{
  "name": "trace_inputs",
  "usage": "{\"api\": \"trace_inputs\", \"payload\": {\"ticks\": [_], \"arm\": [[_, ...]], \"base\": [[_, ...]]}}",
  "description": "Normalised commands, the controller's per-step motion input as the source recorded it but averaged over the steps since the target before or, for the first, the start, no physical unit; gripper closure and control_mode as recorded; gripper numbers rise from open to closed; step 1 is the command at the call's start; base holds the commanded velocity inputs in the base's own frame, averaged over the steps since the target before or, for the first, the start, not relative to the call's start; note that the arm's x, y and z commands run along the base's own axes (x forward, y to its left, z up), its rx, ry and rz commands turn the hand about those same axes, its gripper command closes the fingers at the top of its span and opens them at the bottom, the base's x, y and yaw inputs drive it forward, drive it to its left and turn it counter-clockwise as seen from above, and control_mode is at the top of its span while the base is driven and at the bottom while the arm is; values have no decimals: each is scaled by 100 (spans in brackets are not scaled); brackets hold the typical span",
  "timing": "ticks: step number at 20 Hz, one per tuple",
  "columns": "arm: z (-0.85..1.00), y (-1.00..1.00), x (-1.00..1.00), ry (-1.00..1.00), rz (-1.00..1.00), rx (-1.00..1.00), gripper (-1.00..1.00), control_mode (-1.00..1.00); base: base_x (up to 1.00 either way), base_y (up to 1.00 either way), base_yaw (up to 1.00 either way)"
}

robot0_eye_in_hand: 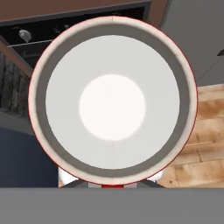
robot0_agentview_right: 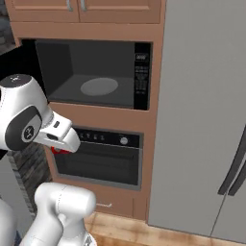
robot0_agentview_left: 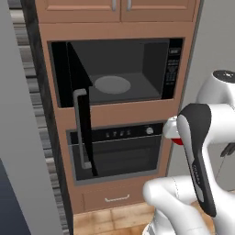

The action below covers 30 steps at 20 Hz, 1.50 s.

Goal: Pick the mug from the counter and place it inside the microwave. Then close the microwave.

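Microwave point(robot0_agentview_left: 124, 69) door point(robot0_agentview_left: 82, 114) hangs open in brown cabinets point(robot0_agentview_right: 153, 72) above the oven point(robot0_agentview_left: 119, 151); we've got the gripper point(robot0_agentview_left: 172, 131) clamped on the mug point(robot0_eye_in_hand: 112, 100), in front of the oven

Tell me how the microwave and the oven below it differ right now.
The microwave stands with its door swung wide open, baring a grey turntable; the oven is shut. The microwave's buttons run down its right side, while the oven's controls run across its top. The microwave sits higher. Both are black and built into the same brown cabinetry.
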Motion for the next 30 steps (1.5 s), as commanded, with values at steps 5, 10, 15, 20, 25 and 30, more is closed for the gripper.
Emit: {"api": "trace_inputs", "payload": {"ticks": [5,10,15,20,25,30], "arm": [[0,0,0,0,0,0,100,100],[0,0,0,0,0,0,100,100],[0,0,0,0,0,0,100,100],[0,0,0,0,0,0,100,100],[0,0,0,0,0,0,100,100],[0,0,0,0,0,0,100,100]], "base": [[50,21,0],[29,9,0],[2,1,0],[9,0,0],[0,0,0],[0,0,0]]}}
